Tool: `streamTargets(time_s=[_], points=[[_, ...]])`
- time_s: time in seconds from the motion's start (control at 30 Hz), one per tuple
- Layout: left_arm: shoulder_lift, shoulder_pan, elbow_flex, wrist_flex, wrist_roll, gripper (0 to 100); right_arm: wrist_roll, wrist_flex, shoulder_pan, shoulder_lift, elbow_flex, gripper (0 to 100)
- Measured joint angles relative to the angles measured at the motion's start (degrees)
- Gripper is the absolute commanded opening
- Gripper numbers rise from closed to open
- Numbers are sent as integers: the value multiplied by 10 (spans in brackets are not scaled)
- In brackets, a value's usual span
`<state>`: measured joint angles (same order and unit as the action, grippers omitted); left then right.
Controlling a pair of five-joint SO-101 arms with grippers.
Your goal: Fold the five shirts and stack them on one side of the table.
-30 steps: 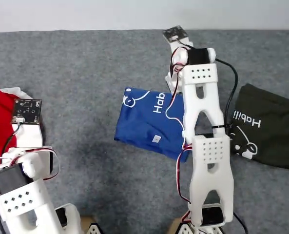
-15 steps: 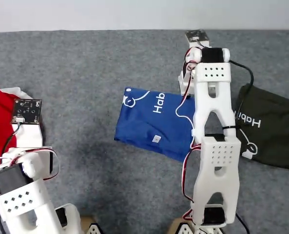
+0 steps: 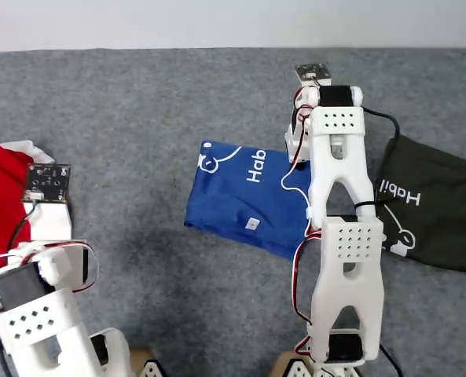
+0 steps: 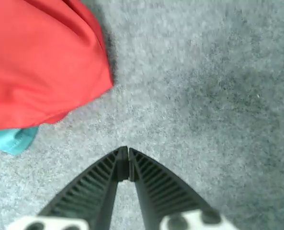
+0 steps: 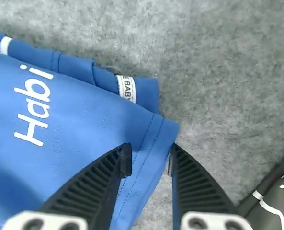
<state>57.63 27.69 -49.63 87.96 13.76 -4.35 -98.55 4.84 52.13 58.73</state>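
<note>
Right wrist view: right claw [image 5: 147, 162] narrowly parted, astride far-right corner of blue shirt [image 5: 60, 143] | shirt lies centre, long axis left–right, right claw nearer | left claw [image 4: 128, 163] closed, empty, beside red shirt [image 4: 41, 62] at left.

Closed left end effector [image 4: 128, 165]; parted right end effector [image 5: 148, 160].

Robotics lab bench, grey felt tabletop [image 3: 138, 110], plain white wall [image 3: 138, 23], white printed arms [image 3: 343, 236], exposed servo wires [image 3: 295, 275]
</note>
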Motion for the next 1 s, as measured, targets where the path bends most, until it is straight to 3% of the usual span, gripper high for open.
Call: streamTargets(time_s=[0.27,0.43,0.73,1.0], points=[[0,0,-1,0,0,5,0,19,0,29,0,136],[0,0,-1,0,0,5,0,31,0,32,0,6],[0,0,-1,0,0,5,-27,38,0,33,6,9],[0,0,-1,0,0,5,-95,77,-3,38,58,9]])
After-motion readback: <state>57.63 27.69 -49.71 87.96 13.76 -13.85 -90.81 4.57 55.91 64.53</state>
